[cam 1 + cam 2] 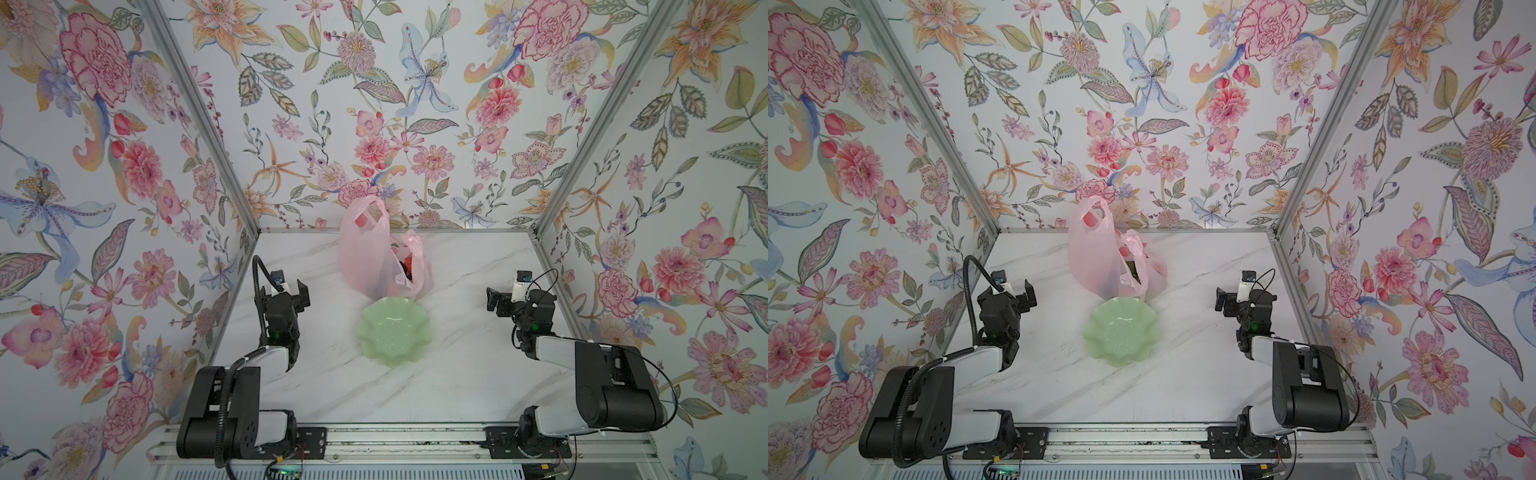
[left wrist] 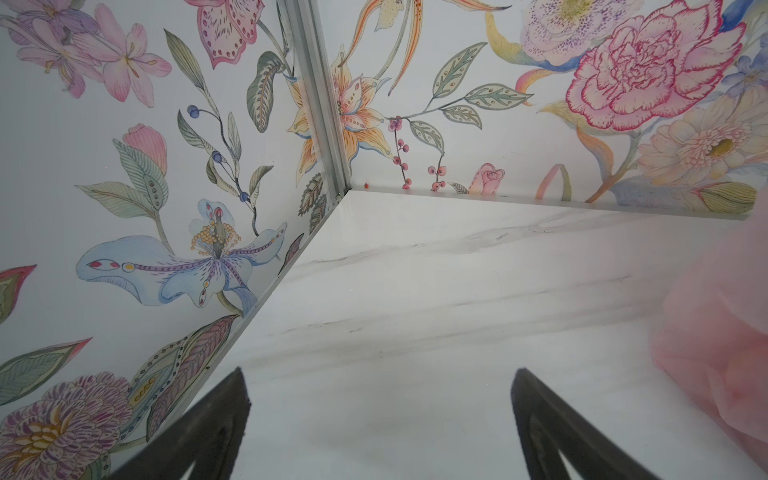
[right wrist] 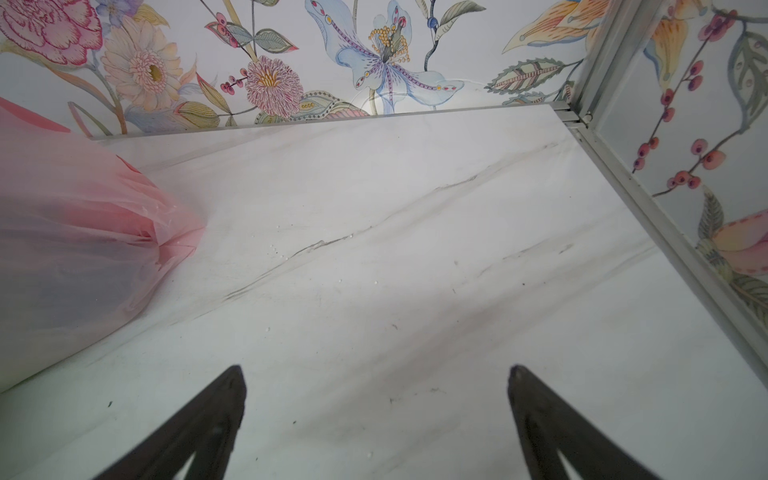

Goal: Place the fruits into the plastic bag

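Right now my left pincer [image 1: 300, 293] sits at centre-left in both top views, its jaws spread wide with nothing between them. My right pincer [image 1: 493, 300] sits at centre-right, just as wide apart and holding nothing. Each wrist view shows the marble table [image 3: 395, 249], the flowered walls and part of the pink bag past my jaws. The pink plastic bag [image 1: 368, 257] stands mid-frame toward the back wall, well apart from both pincers, with one handle loop raised. The fruits [image 1: 409, 266] show through its mouth as red and dark shapes; which ones, I cannot tell. The pale green dish [image 1: 365, 328] lies just below the bag in the frame.
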Available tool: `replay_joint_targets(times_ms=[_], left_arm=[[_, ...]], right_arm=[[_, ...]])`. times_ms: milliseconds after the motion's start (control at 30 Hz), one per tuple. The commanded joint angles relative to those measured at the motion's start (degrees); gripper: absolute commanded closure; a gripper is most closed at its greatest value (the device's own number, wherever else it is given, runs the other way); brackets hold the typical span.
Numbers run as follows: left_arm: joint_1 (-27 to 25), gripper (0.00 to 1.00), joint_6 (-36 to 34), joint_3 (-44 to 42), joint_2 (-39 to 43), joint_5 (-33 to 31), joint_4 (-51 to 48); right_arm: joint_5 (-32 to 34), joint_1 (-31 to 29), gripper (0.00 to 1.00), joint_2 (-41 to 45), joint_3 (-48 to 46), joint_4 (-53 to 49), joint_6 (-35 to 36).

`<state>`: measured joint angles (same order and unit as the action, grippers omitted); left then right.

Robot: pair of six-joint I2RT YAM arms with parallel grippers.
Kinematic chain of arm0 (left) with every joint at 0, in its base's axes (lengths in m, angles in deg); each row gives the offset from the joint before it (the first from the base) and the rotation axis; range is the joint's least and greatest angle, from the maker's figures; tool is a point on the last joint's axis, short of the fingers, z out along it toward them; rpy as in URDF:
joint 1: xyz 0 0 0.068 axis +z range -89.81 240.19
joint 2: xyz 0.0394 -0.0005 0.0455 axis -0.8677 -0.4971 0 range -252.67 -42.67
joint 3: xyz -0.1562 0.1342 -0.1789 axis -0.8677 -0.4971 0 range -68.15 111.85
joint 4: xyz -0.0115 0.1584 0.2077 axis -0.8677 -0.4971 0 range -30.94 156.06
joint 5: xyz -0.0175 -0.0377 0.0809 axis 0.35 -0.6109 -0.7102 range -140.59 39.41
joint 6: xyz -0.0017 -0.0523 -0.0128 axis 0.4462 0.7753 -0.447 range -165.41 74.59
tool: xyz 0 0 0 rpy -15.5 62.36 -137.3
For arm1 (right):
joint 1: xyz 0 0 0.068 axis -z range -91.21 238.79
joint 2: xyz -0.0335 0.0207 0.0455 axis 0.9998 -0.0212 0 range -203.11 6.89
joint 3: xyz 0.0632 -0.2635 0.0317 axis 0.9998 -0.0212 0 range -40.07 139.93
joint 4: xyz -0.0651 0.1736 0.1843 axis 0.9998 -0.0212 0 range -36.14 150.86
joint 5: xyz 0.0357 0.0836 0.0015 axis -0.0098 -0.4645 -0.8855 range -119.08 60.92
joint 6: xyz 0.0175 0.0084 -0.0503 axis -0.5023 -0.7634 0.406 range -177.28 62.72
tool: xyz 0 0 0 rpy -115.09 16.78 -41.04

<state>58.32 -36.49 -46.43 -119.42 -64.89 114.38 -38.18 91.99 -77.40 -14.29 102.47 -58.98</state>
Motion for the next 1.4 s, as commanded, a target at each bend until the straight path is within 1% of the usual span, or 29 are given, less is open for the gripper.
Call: replay_joint_targets(times_ms=[0, 233, 400, 633, 767, 800, 1067, 1233, 1367], left_arm=[[0.46, 0.01, -2.56, -1.41, -0.93, 3.30, 4.44], [0.72, 0.01, -6.43, -3.41, -2.03, 10.48, 10.68], [1.30, 0.01, -7.30, -5.67, -3.52, 15.07, 15.51], [3.29, 0.01, -6.62, -9.69, -6.73, 20.30, 25.44], [3.69, 0.01, -6.65, -10.72, -10.70, 21.44, 30.67], [3.71, 0.01, -6.50, -10.85, -12.24, 21.33, 33.45], [3.48, 0.01, -6.60, -10.35, -12.21, 20.36, 32.46], [3.05, 0.01, -6.47, -10.90, -12.19, 19.21, 34.45], [3.03, 0.01, -6.47, -10.90, -12.25, 18.97, 34.22]], right_arm=[[-1.74, 0.30, 0.01, -0.14, 0.37, 0.31, 0.89], [-3.39, 0.30, 0.01, -0.23, 0.41, 0.23, 1.42], [-4.85, 0.31, 0.01, -0.17, 0.41, 0.15, 1.95], [-7.90, 0.28, 0.01, -0.16, 0.37, 0.38, 3.14], [-8.63, -0.09, 0.01, -0.10, 0.28, 0.40, 3.95], [-8.58, -0.18, 0.01, 0.07, 0.17, 0.49, 4.10], [-8.89, -0.24, 0.01, 1.44, -2.13, 3.59, 4.40], [-8.27, -0.13, 0.01, 3.28, -7.42, 12.58, 4.90], [-7.42, 0.59, 0.01, 4.43, -11.02, 18.65, 3.87]])
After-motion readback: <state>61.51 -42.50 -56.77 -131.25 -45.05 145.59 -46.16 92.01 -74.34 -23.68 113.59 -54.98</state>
